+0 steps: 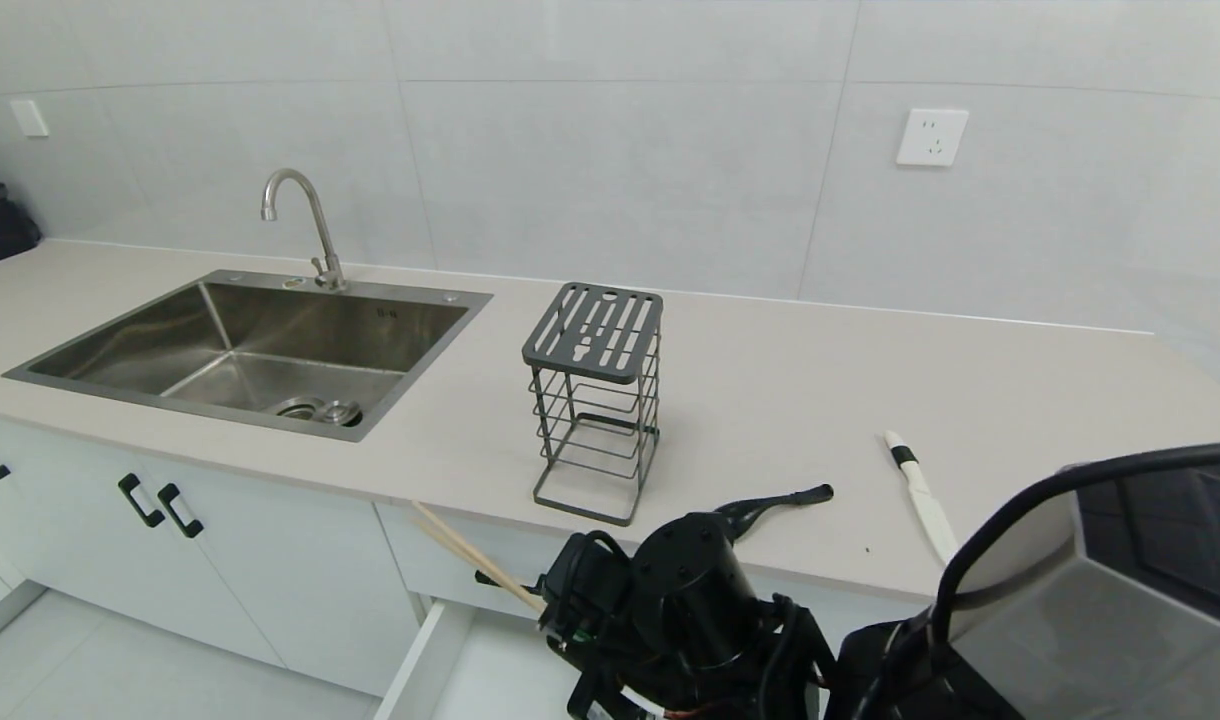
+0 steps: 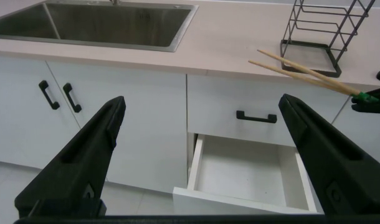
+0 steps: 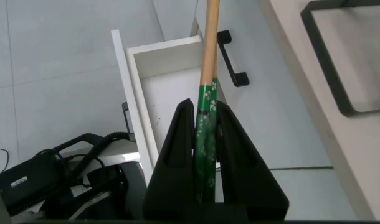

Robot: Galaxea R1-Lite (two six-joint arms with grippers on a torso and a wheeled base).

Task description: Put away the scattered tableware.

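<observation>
Right gripper [image 3: 205, 109] clamped on chopsticks [image 3: 209, 37] by their green ends, held above the open drawer [image 3: 121, 74]. Left gripper [image 2: 201, 99] spread wide, empty, facing the drawer. Risk: long tips (slanting over the counter [image 1: 820, 380] edge above the drawer) snag it when lowered, or the pair twists loose.

Drawer [image 2: 246, 177] pulled open, rack [image 1: 595, 335] on counter [image 1: 820, 400] above
</observation>
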